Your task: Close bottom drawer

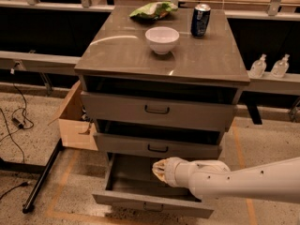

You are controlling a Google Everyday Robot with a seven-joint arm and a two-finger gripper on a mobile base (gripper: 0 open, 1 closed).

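The grey cabinet has three drawers. The bottom drawer (pixel 126 198) is pulled far out, its shallow grey box open to view and its low front panel with a small pull handle (pixel 153 206) near the frame's lower edge. The middle drawer (pixel 157 146) and top drawer (pixel 157 110) have black handles and stand slightly out. My white arm reaches in from the lower right. My gripper (pixel 158 170) is over the open bottom drawer's inside, just below the middle drawer's front and behind the bottom front panel.
On the cabinet top (pixel 122 50) stand a white bowl (pixel 162 39), a blue can (pixel 200 19) and a green bag (pixel 152 11). An open cardboard box (pixel 75 121) sits left of the cabinet. Cables (pixel 16 121) and a black stand leg (pixel 42 177) lie on the floor left. Two bottles (pixel 269 65) stand right.
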